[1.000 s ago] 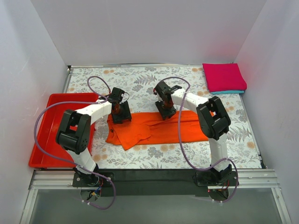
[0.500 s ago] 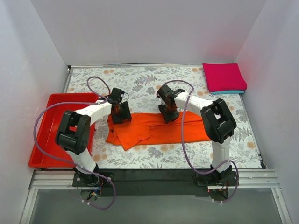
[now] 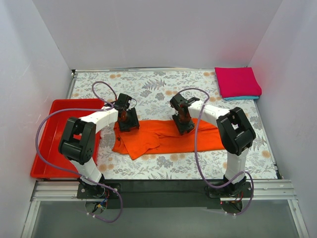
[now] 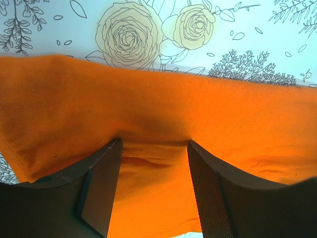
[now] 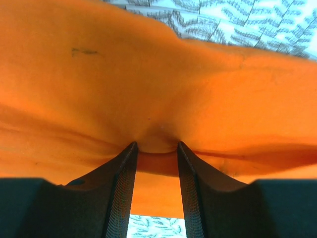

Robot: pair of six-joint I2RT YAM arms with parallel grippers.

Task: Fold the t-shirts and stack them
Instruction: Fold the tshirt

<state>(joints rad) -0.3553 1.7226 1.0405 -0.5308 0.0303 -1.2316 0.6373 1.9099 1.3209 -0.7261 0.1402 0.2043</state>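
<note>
Floral desk [image 3: 148,84], mid: left pincer [image 3: 128,121] + right pincer [image 3: 184,126] each pressed part-open on orange t-shirt [image 3: 168,141], short of far hem. Keep left still, slide right along cloth twd right end, smooth it.

red plastic tray [image 3: 52,139] at the left edge of a floral-print table cover [image 3: 148,84], white walls [image 3: 148,34] around

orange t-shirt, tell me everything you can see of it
The orange t-shirt is bright, soft-looking cloth. It lies partly folded as a wide, rumpled band across the middle of the floral table, with a looser flap toward the near left. The left gripper and right gripper each rest with parted fingers on the cloth near its far edge. Nothing else touches it.
</note>
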